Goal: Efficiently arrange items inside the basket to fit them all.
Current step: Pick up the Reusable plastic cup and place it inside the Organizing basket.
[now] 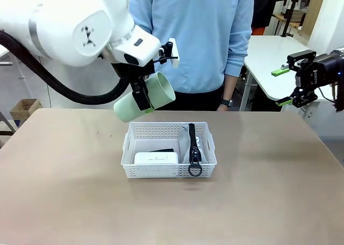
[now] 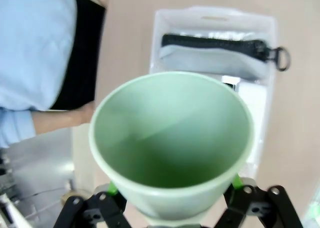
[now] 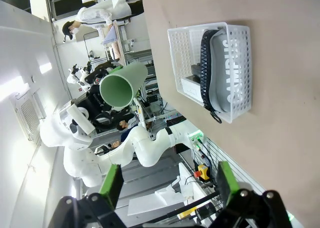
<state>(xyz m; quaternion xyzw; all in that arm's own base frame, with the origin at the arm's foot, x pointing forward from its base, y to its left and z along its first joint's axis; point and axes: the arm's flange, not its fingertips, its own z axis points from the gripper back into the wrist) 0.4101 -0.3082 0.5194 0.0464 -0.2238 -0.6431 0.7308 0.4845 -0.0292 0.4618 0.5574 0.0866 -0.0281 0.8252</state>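
- Left gripper [image 1: 142, 100] jaws clamp the green cup [image 1: 144, 98], tilted in the air above the table's far edge
- Right gripper [image 1: 288, 86] jaws spread wide, holding nothing, beyond the right edge
- Basket [image 1: 169, 172] mid-table holds the grey pouch [image 3: 231, 73] at its right side, the white box [image 1: 156, 158] at front left

Basket with three items packed, cup raised above it

The white lattice basket [image 1: 169, 170] sits mid-table; inside, the white rounded box [image 1: 156, 158] lies at its front left, a small black stapler [image 1: 161, 150] just behind it, and the grey "CAMPUS" pouch [image 3: 231, 73] stands on edge along the right side, black strap [image 1: 193, 148] draped over the front rim. The pale green cup [image 1: 144, 97] hangs tilted above the basket's far left, empty.
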